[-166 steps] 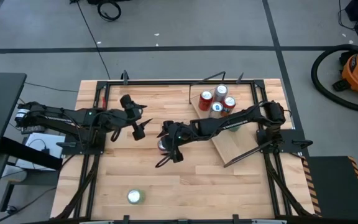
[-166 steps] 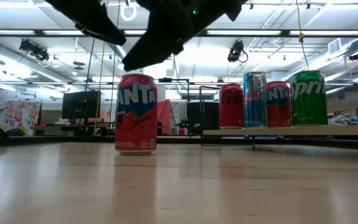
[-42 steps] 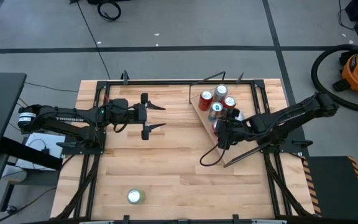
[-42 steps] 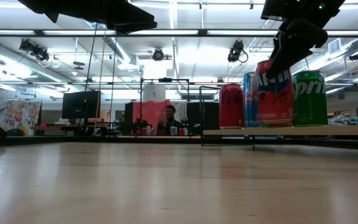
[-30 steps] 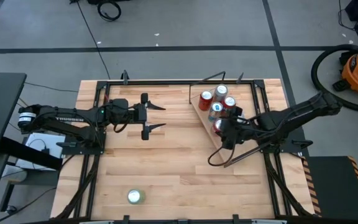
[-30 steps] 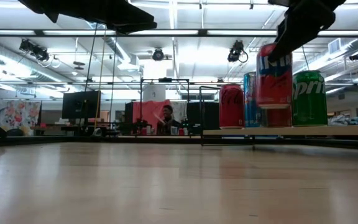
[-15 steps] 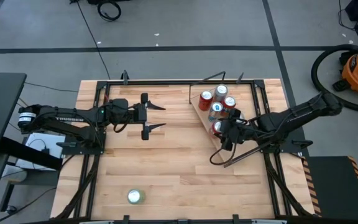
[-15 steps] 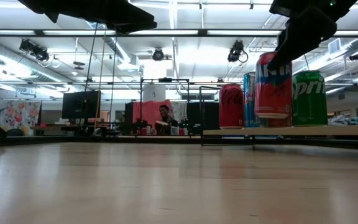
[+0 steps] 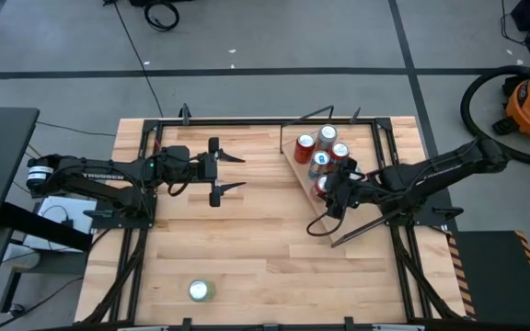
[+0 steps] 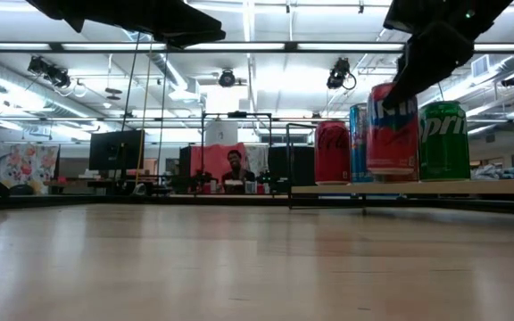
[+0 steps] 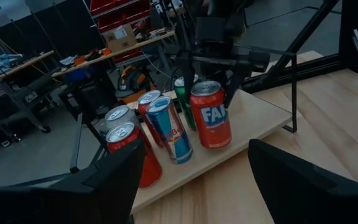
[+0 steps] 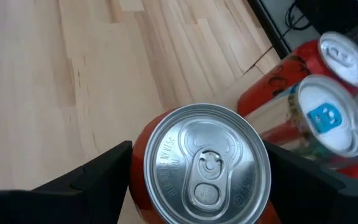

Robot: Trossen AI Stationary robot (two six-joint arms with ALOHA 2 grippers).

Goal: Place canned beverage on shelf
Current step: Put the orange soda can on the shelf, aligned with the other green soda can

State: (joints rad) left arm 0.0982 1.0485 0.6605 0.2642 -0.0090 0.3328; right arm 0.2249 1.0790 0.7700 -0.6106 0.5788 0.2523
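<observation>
Shelf [image 9: 348, 213] at the table's 3 o'clock carries a Coke can [image 10: 332, 152], blue can [image 11: 169, 129], Sprite can [image 10: 443, 141] and more. Right gripper [image 9: 327, 192] grasps the Fanta can [image 10: 393, 130] from above, can between its fingers, standing at the shelf's 9 o'clock edge. Left gripper [image 9: 231, 174] hangs spread and empty near table centre, at 10 o'clock.

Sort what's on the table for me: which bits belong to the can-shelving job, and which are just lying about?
Job:
- red Fanta can, standing on the shelf with the right gripper around it
- shelf

Lying about:
- the other cans already on the shelf
- small round silvery thing near the table's front edge
- left gripper, open, idle over the table
</observation>
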